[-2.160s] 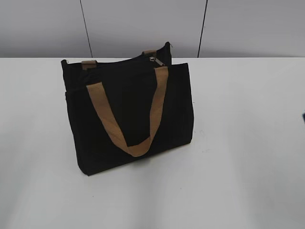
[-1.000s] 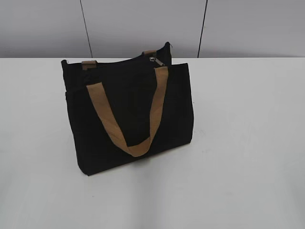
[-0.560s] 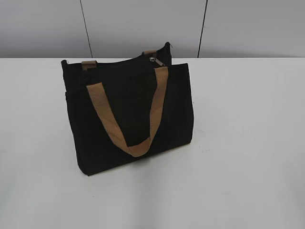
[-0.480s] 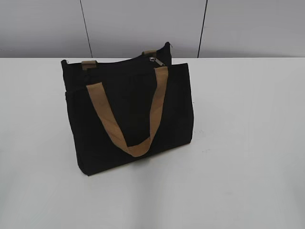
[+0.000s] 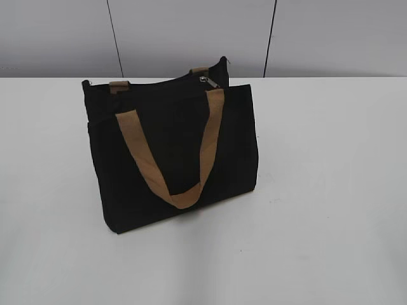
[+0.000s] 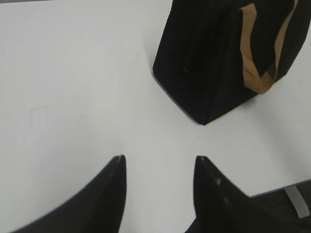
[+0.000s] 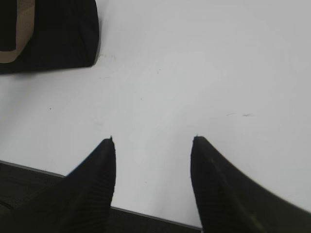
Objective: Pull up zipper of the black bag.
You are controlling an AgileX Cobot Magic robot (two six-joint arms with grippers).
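Nothing has shifted since earlier: black bag [image 5: 175,149] stands upright on the table [image 5: 331,190], zipper [image 5: 205,79] visible only from outside. Left gripper [image 6: 158,162] spread wide, bag ahead and right. Right gripper [image 7: 152,141] wide too, bag corner far ahead-left.

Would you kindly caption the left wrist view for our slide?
Open left tool above the white table, black bag ahead, untouched.
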